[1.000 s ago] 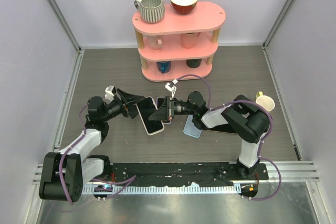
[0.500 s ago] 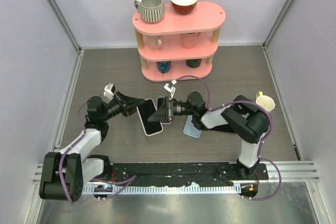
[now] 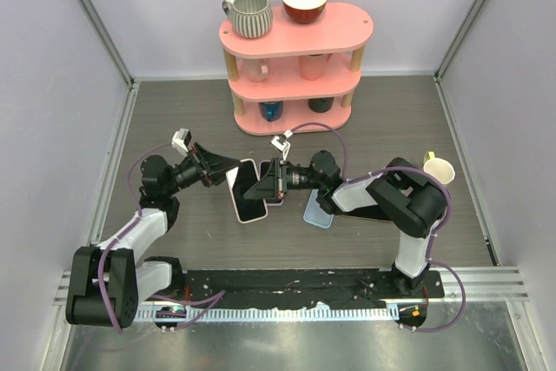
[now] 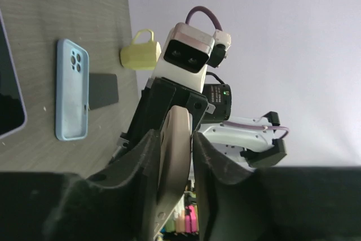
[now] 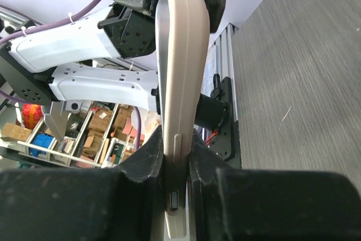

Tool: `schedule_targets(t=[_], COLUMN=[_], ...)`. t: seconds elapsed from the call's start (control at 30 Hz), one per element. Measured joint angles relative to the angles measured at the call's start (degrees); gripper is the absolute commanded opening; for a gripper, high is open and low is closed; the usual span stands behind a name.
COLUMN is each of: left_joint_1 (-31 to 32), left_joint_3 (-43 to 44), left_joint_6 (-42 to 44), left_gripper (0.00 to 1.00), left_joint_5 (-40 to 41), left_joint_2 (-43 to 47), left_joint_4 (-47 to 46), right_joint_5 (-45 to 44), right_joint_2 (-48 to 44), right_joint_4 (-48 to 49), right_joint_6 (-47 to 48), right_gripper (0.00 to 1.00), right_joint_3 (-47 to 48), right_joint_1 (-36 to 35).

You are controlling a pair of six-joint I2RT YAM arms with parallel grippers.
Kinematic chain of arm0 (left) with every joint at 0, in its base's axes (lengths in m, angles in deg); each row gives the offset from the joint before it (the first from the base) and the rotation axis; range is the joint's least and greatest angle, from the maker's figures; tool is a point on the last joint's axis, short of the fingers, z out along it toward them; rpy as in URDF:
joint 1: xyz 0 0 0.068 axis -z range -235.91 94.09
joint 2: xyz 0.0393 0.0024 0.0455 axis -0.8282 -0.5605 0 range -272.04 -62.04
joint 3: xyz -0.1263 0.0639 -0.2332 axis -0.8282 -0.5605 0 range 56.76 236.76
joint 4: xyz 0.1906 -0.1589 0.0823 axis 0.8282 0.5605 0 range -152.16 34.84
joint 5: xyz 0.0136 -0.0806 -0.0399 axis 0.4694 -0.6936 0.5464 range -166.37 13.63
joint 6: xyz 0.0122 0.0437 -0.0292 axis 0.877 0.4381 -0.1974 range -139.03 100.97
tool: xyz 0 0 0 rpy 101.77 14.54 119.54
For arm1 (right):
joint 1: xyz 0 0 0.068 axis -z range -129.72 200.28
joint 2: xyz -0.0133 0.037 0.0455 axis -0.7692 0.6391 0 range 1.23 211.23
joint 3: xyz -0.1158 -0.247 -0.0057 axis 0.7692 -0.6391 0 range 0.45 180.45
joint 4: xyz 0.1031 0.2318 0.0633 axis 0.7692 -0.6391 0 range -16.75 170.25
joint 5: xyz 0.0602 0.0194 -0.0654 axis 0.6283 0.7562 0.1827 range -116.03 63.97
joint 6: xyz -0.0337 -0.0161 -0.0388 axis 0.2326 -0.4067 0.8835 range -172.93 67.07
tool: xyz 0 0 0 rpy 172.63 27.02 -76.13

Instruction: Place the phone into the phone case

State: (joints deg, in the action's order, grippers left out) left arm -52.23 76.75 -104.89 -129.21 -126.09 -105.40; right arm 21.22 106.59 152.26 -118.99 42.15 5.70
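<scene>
A beige phone case [image 3: 246, 195], dark face up, hangs level above the table, gripped by my right gripper only. My left gripper [image 3: 231, 166] is partly open around its far-left end; its edge [image 4: 176, 139] runs between that gripper's [image 4: 175, 152] pads. My right gripper [image 3: 254, 189] is shut on the case's right side, and the edge with button covers [image 5: 181, 83] stands between its [image 5: 176, 145] fingers. A dark-screened phone [image 4: 8, 83] with a lilac rim lies on the table below. A blue phone case [image 3: 317, 211] [image 4: 71, 90] lies open side up beside it.
A pink three-tier shelf [image 3: 343, 36] with mugs and a bowl stands at the back. A yellow cup [image 3: 440, 169] [image 4: 141, 54] sits at the right, near the right arm's elbow. Grey walls close in both sides.
My left gripper stood wider a second ago and has narrowed around the beige case's end. The case has shifted slightly up. The right gripper stays clamped.
</scene>
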Motion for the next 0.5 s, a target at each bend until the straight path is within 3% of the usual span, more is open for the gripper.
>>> schedule_targets(t=[0.03, 0.13, 0.2, 0.37, 0.5], left_joint_1=[0.00, 0.20, 0.35, 0.39, 0.42], left_joint_3=[0.28, 0.55, 0.57, 0.55, 0.37], left_joint_6=[-0.22, -0.92, -0.94, -0.83, -0.52], left_gripper=[0.51, 0.62, 0.64, 0.62, 0.44], left_joint_5=[-0.37, -2.27, -3.26, -5.16, -6.12], left_joint_2=[-0.13, -0.35, -0.28, 1.25, 3.23], left_joint_4=[-0.13, -0.28, -0.35, -0.33, -0.44], right_joint_5=[-0.09, -0.90, -1.60, -3.58, -4.39], right_joint_2=[-0.02, -0.37, -1.07, -4.42, -6.45], right_joint_4=[0.63, 0.31, -0.22, -1.44, -1.79], right_joint_6=[0.79, 2.10, 2.80, 5.20, 6.29], right_gripper=[0.01, 0.01, 0.01, 0.01, 0.04], right_joint_3=[0.00, 0.00, 0.00, 0.00, 0.00], right_joint_1=[0.00, 0.00, 0.00, 0.02, 0.07])
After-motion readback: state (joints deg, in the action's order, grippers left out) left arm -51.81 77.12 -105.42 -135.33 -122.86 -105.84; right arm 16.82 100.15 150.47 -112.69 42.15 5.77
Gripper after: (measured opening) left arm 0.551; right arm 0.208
